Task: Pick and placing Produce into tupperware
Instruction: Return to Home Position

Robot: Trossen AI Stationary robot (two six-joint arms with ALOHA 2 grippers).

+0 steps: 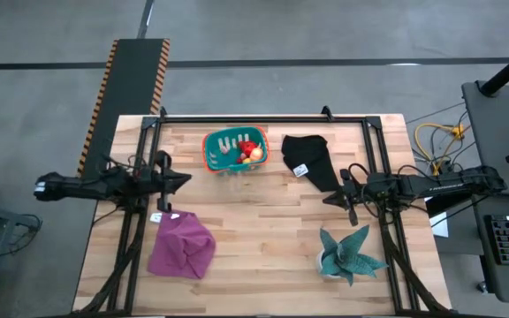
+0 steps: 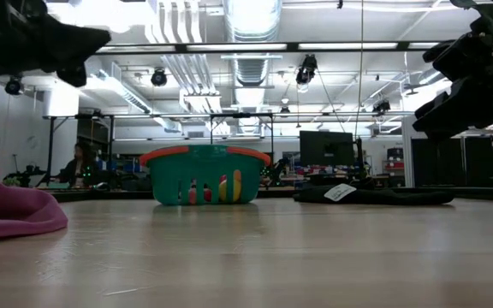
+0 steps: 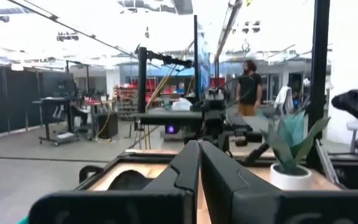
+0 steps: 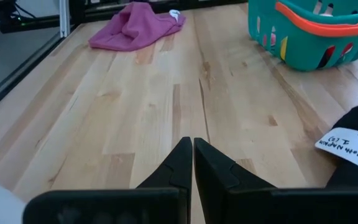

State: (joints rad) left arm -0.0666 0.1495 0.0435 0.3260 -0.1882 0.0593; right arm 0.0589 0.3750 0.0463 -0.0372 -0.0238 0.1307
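Observation:
The teal tupperware point(image 1: 234, 150) with an orange rim stands on its base at the table's far middle; red, yellow and pink produce point(image 1: 251, 151) lies inside it and shows through its slots in the low view point(image 2: 221, 189). My left gripper point(image 1: 184, 180) is shut and empty, pulled back at the table's left edge; its fingers meet in its wrist view point(image 3: 199, 163). My right gripper point(image 1: 330, 197) is shut and empty at the right edge, its fingers together point(image 4: 193, 158) above bare wood.
A purple cloth point(image 1: 182, 246) lies at the near left. A black cloth point(image 1: 311, 160) with a white tag lies right of the tupperware. A teal spiky plant in a white pot point(image 1: 348, 254) stands at the near right. Bare wood lies between the arms.

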